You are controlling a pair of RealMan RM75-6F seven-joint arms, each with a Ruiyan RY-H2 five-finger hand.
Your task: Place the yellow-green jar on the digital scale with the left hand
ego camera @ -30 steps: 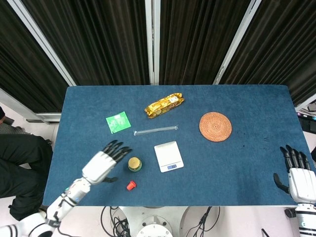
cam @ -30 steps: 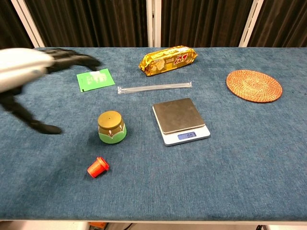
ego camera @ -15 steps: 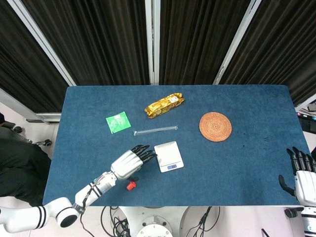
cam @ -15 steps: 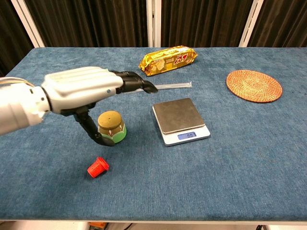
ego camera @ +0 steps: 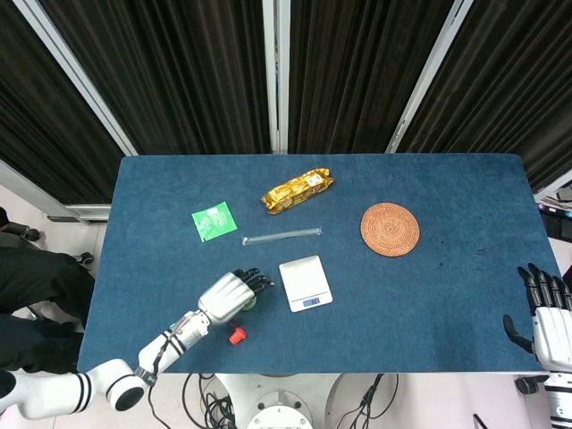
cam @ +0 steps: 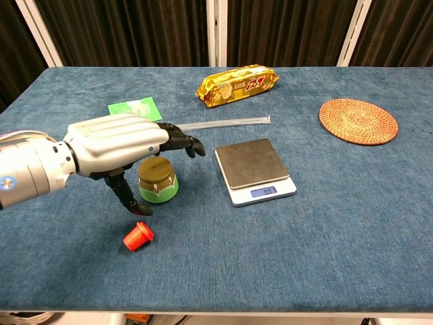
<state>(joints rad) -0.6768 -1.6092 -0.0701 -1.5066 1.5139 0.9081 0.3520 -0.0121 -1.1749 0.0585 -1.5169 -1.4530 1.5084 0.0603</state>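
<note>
Here the left hand [cam: 118,145] reaches in low from the near-left corner, palm down, its white back covering the yellow-green jar [cam: 157,181] from above. The dark fingers [cam: 181,141] stretch out past the lid toward the digital scale [cam: 254,170], and the thumb hangs down on the jar's near-left side — whether it touches the glass cannot be told. The hand is spread and grips nothing. The jar stands upright on the blue tabletop [cam: 338,230], just left of the scale but apart from it, with a strip of bare cloth between them.

A small red cap [cam: 138,235] lies near the jar toward the front edge. Behind the scale lies a clear tube [cam: 223,122], then a gold snack packet [cam: 237,84] and a green sachet [cam: 134,110] further back; a woven coaster [cam: 358,121] sits well apart at the right.

The right hand [ego camera: 547,317] hovers at the tabletop's far right edge — fingers extended, holding nothing.
</note>
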